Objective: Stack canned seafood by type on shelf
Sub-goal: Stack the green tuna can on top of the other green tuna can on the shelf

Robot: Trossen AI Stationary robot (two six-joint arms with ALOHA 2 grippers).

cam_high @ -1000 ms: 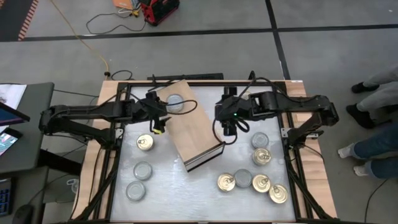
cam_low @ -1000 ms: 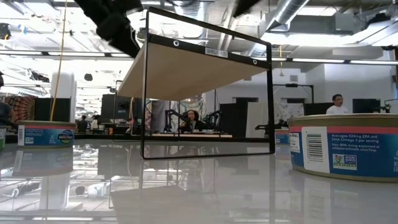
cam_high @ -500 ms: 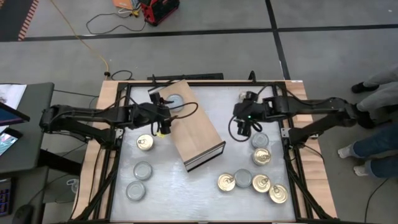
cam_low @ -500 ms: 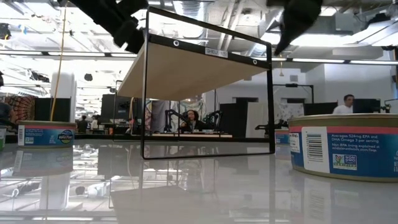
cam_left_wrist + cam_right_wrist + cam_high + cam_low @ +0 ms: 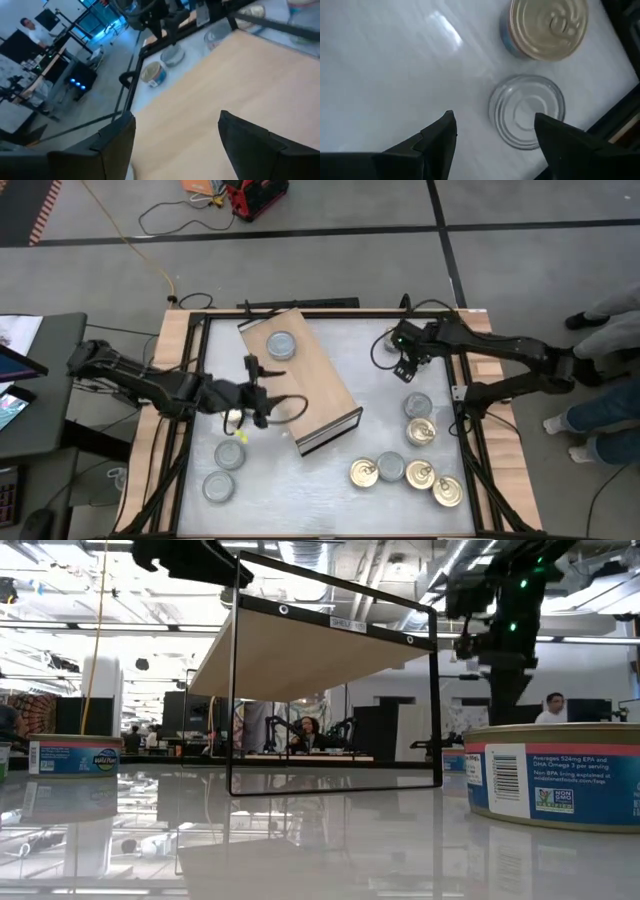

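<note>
Tins (image 5: 419, 473) mostly lie loose on the table (image 5: 330, 490) around the shelf (image 5: 312, 385), one silver tin (image 5: 281, 345) on top; both grippers, left (image 5: 249, 402) and right (image 5: 408, 367), hover open and empty, so next comes picking another, likely the silver one (image 5: 527, 111) under the right.

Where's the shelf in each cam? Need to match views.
High view: the shelf lies diagonally at table centre, one silver tin on its far end.
Low view: its dark-framed open end fills the middle, board slanting back.
Left wrist view: the light-wood board spans most of the picture, beyond the left gripper.
Right wrist view: not in it.
Shared landmark: the dark-edged open end, seen in the high and low views.
</note>
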